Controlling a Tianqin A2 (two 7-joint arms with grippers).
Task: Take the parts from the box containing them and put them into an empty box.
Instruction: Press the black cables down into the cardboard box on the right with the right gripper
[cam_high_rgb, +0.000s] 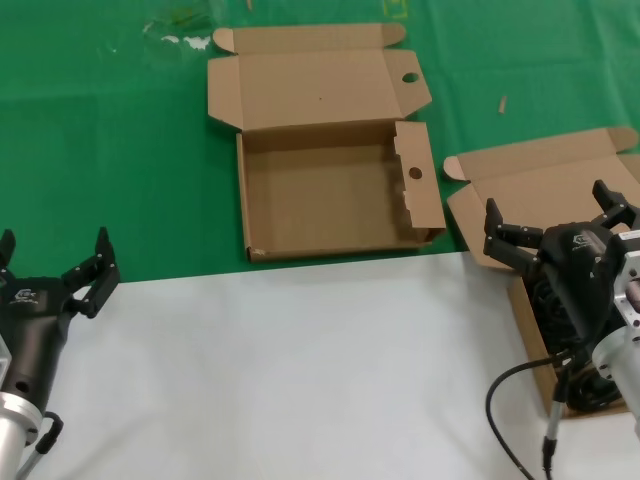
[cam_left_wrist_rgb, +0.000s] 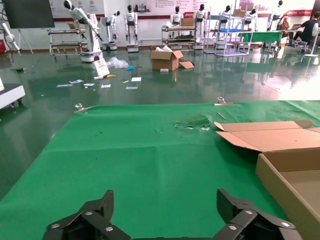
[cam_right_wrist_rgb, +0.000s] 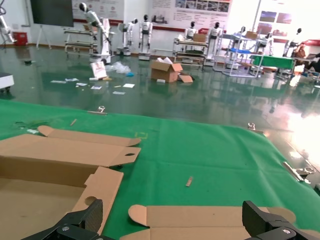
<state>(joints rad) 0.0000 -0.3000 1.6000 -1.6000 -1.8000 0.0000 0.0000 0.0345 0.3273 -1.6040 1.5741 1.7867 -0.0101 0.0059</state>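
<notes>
Green cloth (cam_high_rgb: 120, 150) meets white tabletop (cam_high_rgb: 300, 370); robot hall behind; both grippers (cam_high_rgb: 55, 275) (cam_high_rgb: 555, 225) spread wide; cables (cam_high_rgb: 560, 320) mostly hidden.

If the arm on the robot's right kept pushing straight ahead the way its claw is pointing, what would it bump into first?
Most likely the raised lid of the box holding the black cables: the right tool, open, points straight at that plain flap. It may pass just above it; depth is unclear. Beyond lies green cloth.

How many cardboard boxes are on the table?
2. The empty box with round holes sits in the middle; the box containing cables is by the right tool. None seem hidden.
</notes>
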